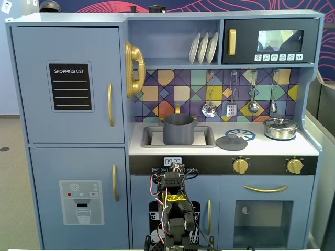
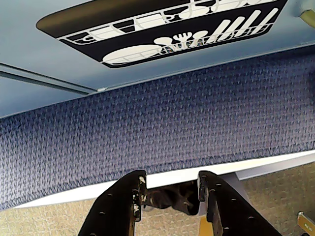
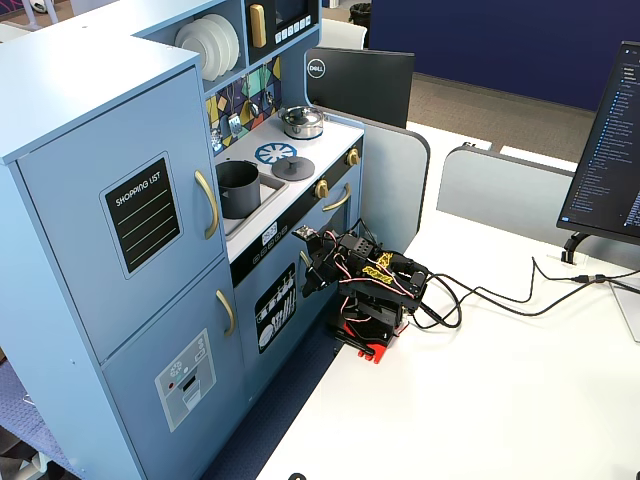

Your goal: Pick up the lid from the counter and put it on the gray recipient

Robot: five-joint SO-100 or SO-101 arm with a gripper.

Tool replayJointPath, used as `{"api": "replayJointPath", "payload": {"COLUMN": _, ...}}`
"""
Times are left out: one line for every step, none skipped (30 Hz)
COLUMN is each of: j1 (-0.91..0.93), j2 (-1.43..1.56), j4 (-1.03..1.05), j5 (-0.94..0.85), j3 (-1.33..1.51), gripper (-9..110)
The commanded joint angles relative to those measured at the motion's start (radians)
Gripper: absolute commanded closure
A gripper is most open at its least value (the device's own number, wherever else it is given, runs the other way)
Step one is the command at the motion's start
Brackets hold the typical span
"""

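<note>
Wrist view shows your gripper [image 2: 170, 189] with its two fingers spread and nothing between them, aimed down past a blue woven carpet [image 2: 162, 128] and the toy kitchen's [image 1: 73, 167] dishwasher decal [image 2: 162, 34]. Well above and beyond the gripper, in both fixed views, the lid [image 1: 231, 141] lies flat on the white counter [image 1: 251, 147] just beside the sink [image 1: 152, 138]. In that sink the gray recipient [image 1: 178, 129] stands upright and open, with a silver pot [image 1: 280, 127] farther off and monitors [image 3: 610, 160] around your white desk [image 3: 500, 400].

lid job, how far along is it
Nothing looks done yet. The lid lies flat on the counter, right of the gray pot, which stands open in the sink. The pincer is empty, jaws slightly apart, with the arm folded low in front of the toy kitchen. Reaching, grasping and placing the lid are all left.
</note>
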Motion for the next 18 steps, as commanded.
{"api": "replayJointPath", "payload": {"j1": 0.02, "j2": -0.008, "j4": 0.169, "j5": -0.011, "j3": 0.017, "gripper": 97}}
{"api": "replayJointPath", "payload": {"j1": 0.025, "j2": -0.008, "j4": 0.169, "j5": -0.011, "j3": 0.017, "gripper": 97}}
{"api": "replayJointPath", "payload": {"j1": 0.028, "j2": -0.008, "j4": 0.169, "j5": -0.011, "j3": 0.017, "gripper": 97}}
{"api": "replayJointPath", "payload": {"j1": 0.031, "j2": -0.008, "j4": 0.169, "j5": -0.011, "j3": 0.017, "gripper": 97}}
{"api": "replayJointPath", "payload": {"j1": 0.031, "j2": -0.008, "j4": 0.169, "j5": -0.011, "j3": 0.017, "gripper": 97}}
{"api": "replayJointPath", "payload": {"j1": 0.031, "j2": -0.008, "j4": 0.169, "j5": -0.011, "j3": 0.017, "gripper": 97}}
{"api": "replayJointPath", "payload": {"j1": 0.031, "j2": -0.008, "j4": 0.169, "j5": -0.011, "j3": 0.017, "gripper": 97}}
{"api": "replayJointPath", "payload": {"j1": 0.031, "j2": -0.008, "j4": 0.169, "j5": -0.011, "j3": 0.017, "gripper": 97}}
{"api": "replayJointPath", "payload": {"j1": 0.031, "j2": -0.008, "j4": 0.169, "j5": -0.011, "j3": 0.017, "gripper": 97}}
{"api": "replayJointPath", "payload": {"j1": 0.031, "j2": -0.008, "j4": 0.169, "j5": -0.011, "j3": 0.017, "gripper": 97}}
{"api": "replayJointPath", "payload": {"j1": 0.031, "j2": -0.008, "j4": 0.169, "j5": -0.011, "j3": 0.017, "gripper": 97}}
{"api": "replayJointPath", "payload": {"j1": 0.031, "j2": -0.008, "j4": 0.169, "j5": -0.011, "j3": 0.017, "gripper": 97}}
{"api": "replayJointPath", "payload": {"j1": 0.031, "j2": -0.008, "j4": 0.169, "j5": -0.011, "j3": 0.017, "gripper": 97}}
{"api": "replayJointPath", "payload": {"j1": 0.031, "j2": -0.008, "j4": 0.169, "j5": -0.012, "j3": 0.017, "gripper": 97}}
{"api": "replayJointPath", "payload": {"j1": 0.031, "j2": -0.008, "j4": 0.169, "j5": -0.012, "j3": 0.017, "gripper": 97}}
{"api": "replayJointPath", "payload": {"j1": 0.031, "j2": -0.008, "j4": 0.169, "j5": -0.012, "j3": 0.017, "gripper": 97}}
{"api": "replayJointPath", "payload": {"j1": 0.031, "j2": -0.008, "j4": 0.169, "j5": -0.012, "j3": 0.017, "gripper": 97}}
{"api": "replayJointPath", "payload": {"j1": 0.029, "j2": -0.008, "j4": 0.17, "j5": -0.014, "j3": 0.017, "gripper": 93}}
